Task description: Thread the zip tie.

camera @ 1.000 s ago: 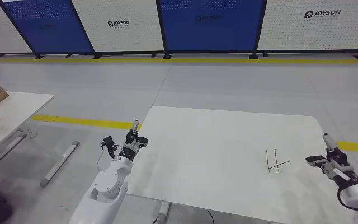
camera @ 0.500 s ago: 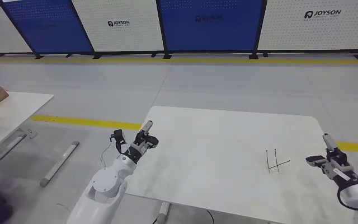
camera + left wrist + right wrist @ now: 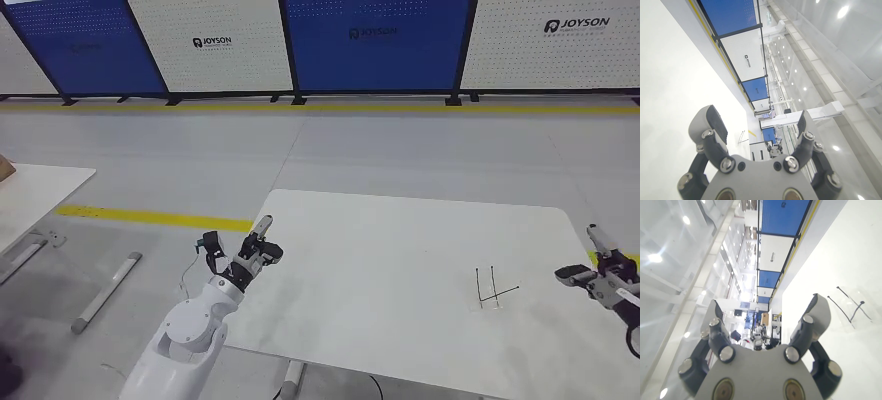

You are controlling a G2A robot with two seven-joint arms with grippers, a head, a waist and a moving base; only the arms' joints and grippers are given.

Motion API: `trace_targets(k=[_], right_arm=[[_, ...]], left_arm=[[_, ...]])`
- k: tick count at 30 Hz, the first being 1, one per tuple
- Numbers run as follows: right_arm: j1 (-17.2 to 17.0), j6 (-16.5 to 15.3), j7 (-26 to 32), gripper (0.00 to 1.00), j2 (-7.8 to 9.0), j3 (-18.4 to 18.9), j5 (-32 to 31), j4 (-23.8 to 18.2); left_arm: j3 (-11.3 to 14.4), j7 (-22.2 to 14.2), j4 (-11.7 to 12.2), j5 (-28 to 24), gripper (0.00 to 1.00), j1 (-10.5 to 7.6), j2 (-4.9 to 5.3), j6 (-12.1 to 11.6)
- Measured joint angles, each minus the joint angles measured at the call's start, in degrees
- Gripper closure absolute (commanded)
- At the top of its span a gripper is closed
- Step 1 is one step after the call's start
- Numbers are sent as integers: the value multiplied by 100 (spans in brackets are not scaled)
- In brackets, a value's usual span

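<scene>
Thin black zip ties (image 3: 492, 287) lie crossed on the white table (image 3: 400, 280) toward its right side. They show small and far off in the left wrist view (image 3: 742, 136) and closer in the right wrist view (image 3: 849, 308). My left gripper (image 3: 262, 243) is open over the table's left edge, its fingers (image 3: 716, 123) spread with nothing between them. My right gripper (image 3: 592, 262) is open at the table's right edge, a short way right of the ties, fingers (image 3: 816, 306) apart and holding nothing.
The wide middle of the table lies between the two arms. Another white table (image 3: 40, 195) stands off to the left across a floor with a yellow line (image 3: 150, 216). Blue and white panels (image 3: 380, 40) close off the back.
The left gripper swung from the floor side in over the table's left edge during the first half second, then held. The right gripper rose a little.
</scene>
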Motion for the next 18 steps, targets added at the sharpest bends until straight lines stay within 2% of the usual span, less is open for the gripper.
trace_targets(k=[1, 4, 6, 10, 12, 18], right_arm=[[122, 75, 474, 0, 52, 99, -127, 52], [378, 222, 1411, 0, 182, 247, -535, 288], [532, 242, 1811, 0, 256, 230, -871, 514], [918, 237, 2480, 0, 383, -29, -1462, 1206], [1026, 237, 2545, 0, 400, -85, -1513, 1450], [1024, 237, 2531, 0, 398, -82, -1504, 1424]], left_arm=[[0, 0, 0, 0, 0, 0, 0, 0], [0, 0, 0, 0, 0, 0, 0, 0], [0, 0, 0, 0, 0, 0, 0, 0], [0, 0, 0, 0, 0, 0, 0, 0], [0, 0, 0, 0, 0, 0, 0, 0], [0, 0, 0, 0, 0, 0, 0, 0]])
